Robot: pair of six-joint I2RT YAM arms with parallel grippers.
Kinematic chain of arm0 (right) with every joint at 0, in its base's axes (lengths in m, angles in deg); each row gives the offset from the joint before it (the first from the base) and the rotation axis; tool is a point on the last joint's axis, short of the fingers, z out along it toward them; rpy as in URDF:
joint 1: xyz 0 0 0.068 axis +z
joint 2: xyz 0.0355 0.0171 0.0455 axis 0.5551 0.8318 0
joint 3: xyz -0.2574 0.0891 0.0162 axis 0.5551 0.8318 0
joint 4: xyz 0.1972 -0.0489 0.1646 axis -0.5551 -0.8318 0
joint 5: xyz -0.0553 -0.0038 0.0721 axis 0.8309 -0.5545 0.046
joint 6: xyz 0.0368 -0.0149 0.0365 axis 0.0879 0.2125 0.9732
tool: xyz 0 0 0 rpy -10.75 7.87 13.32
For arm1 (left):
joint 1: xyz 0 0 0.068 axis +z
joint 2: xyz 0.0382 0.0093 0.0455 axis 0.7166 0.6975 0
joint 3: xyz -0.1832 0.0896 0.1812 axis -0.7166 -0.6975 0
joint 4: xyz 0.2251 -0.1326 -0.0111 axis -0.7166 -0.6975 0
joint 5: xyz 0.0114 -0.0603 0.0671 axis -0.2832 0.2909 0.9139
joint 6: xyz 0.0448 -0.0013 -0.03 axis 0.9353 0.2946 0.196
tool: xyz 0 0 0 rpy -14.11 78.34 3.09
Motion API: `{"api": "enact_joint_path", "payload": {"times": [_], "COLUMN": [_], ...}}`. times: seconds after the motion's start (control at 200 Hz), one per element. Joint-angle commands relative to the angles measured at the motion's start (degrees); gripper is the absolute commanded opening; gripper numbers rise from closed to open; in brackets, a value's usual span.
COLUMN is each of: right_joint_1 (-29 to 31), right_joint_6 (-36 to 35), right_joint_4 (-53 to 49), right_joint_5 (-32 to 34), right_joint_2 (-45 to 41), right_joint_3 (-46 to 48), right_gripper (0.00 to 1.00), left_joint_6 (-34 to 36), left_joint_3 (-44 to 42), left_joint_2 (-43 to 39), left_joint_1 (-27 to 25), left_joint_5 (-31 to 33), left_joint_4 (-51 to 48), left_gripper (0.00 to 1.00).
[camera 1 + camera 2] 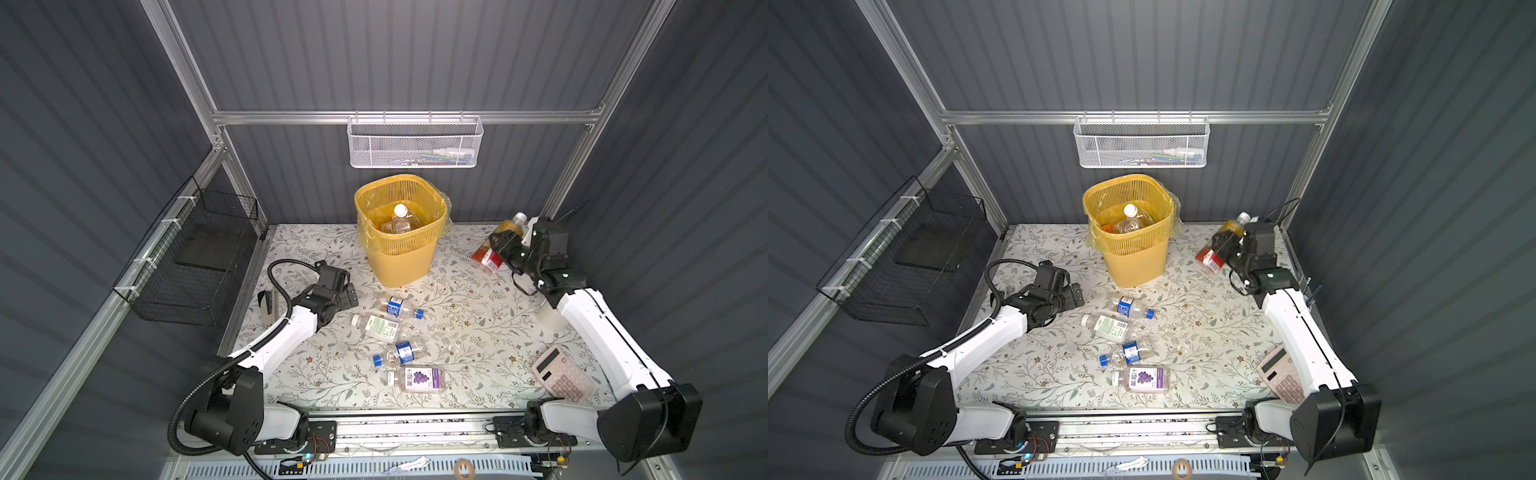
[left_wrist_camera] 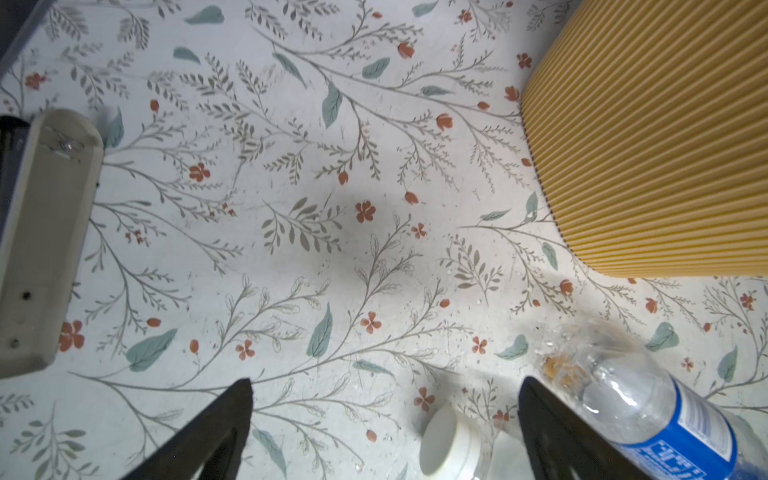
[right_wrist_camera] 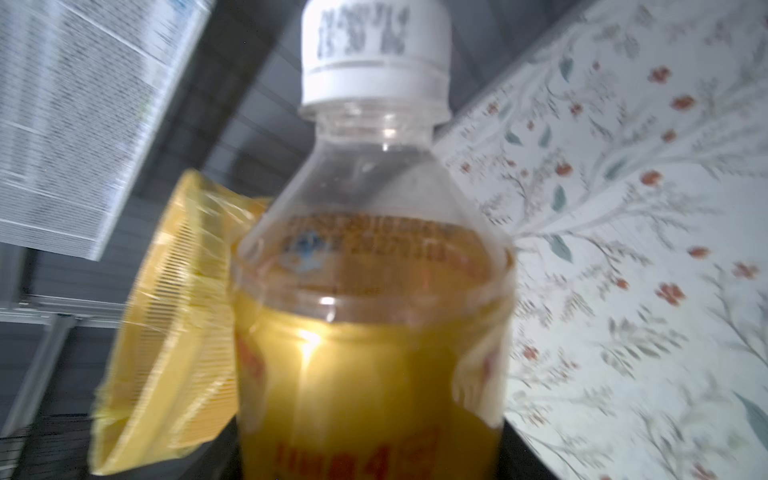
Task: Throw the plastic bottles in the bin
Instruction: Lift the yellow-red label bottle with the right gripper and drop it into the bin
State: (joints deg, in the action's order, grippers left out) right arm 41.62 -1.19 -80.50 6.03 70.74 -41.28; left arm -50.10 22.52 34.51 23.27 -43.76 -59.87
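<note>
On the table (image 1: 478,332), four bottles (image 1: 398,308) (image 1: 376,326) (image 1: 401,352) (image 1: 419,378) (one bin (image 1: 401,253))

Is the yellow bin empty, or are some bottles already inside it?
Not empty. In both top views a white-capped bottle lies inside the bin, below its rim.

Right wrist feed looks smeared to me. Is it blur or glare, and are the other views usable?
Right wrist view: motion-smeared throughout, the yellow bottle soft, a glare spot on its label, the bin streaked. Left wrist view: sharp print on the table, with a faint shadow at its middle. Both top views: sharp and evenly lit.
</note>
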Motion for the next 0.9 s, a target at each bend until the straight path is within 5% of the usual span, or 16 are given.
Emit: {"api": "enact_joint_path", "payload": {"times": [0.0,0.28,0.45,0.896], "right_joint_1": [0.7,11.8,14.8,11.0], "right_joint_6": [1.1,1.5,-5.9,-6.1], "right_joint_4": [5.3,2.4,-17.9,-7.8], "right_joint_5": [-8.6,-19.4,-14.9,-1.6], "right_joint_2": [5.5,29.2,43.2,21.4], "right_joint_3": [-10.4,-42.2,-65.0,-35.6], "right_gripper": [0.61,0.67,0.99,0.99], "left_joint_6": [-4.1,-5.4,-4.6,-9.1], "left_joint_3": [-1.1,-2.2,-1.2,-0.3], "left_joint_2": [-1.9,-4.3,-4.6,-8.1], "left_joint_1": [0.3,0.3,0.3,0.2], "left_joint_5": [-2.4,-3.2,-3.1,-4.0], "left_joint_4": [0.7,0.8,-1.1,-4.7], "left_gripper": [1.0,1.0,1.0,1.0]}}
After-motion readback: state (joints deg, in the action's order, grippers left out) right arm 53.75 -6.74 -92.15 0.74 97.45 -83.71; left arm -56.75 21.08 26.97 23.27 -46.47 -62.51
